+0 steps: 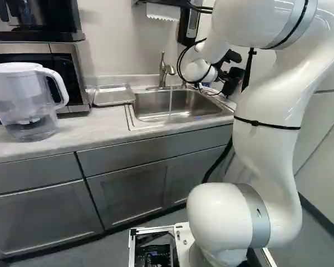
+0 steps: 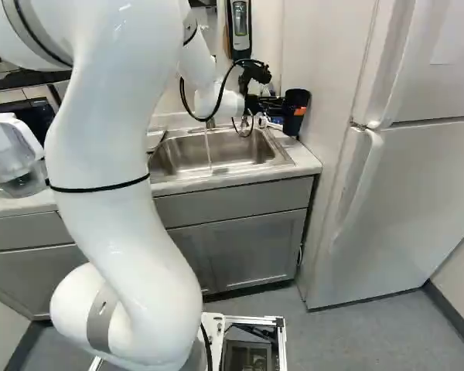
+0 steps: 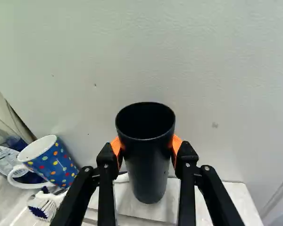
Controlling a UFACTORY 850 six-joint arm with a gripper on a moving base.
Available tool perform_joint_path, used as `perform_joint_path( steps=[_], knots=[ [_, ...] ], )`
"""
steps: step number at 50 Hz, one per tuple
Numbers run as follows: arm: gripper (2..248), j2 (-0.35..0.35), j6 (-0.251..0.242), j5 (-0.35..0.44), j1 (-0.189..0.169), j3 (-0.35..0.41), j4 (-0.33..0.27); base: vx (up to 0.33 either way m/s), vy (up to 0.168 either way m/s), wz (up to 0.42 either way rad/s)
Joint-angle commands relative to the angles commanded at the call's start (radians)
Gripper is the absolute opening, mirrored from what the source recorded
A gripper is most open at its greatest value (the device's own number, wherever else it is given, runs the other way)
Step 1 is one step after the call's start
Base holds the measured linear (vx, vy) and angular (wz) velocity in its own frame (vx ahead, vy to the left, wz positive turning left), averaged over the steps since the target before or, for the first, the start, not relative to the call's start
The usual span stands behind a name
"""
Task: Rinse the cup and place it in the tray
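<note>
Beyond the sink's right end in the right base view, my gripper [image 2: 288,108] holds a black cup [image 2: 297,99]. In the wrist view the gripper [image 3: 146,145] is shut on the cup [image 3: 150,176], with an orange pad against each side. The cup's mouth faces up, and its base hangs over or stands on the counter corner; I cannot tell which. A shallow metal tray [image 1: 113,95] lies left of the sink [image 1: 175,105]. From the faucet [image 1: 163,69] a thin stream of water runs into the basin.
Beside the gripper in the wrist view are a blue dotted mug [image 3: 54,162] and a white brush [image 3: 43,206]. A wall panel rises just behind the cup. The water pitcher [image 1: 25,97] and microwave [image 1: 69,69] stand left of the tray; a fridge [image 2: 402,193] stands at right.
</note>
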Motion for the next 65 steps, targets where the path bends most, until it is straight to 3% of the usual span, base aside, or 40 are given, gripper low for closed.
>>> perform_joint_path(
  steps=[12,30,65],
  knots=[
    [121,0.026,0.000,-0.033,0.012,-0.001,-0.031,0.000,0.000,0.000],
    [121,0.053,0.011,-0.106,0.021,-0.016,-0.144,0.000,0.000,0.000],
    [121,0.082,0.358,-0.248,0.021,-0.063,-0.420,0.000,0.000,0.000]
  ],
)
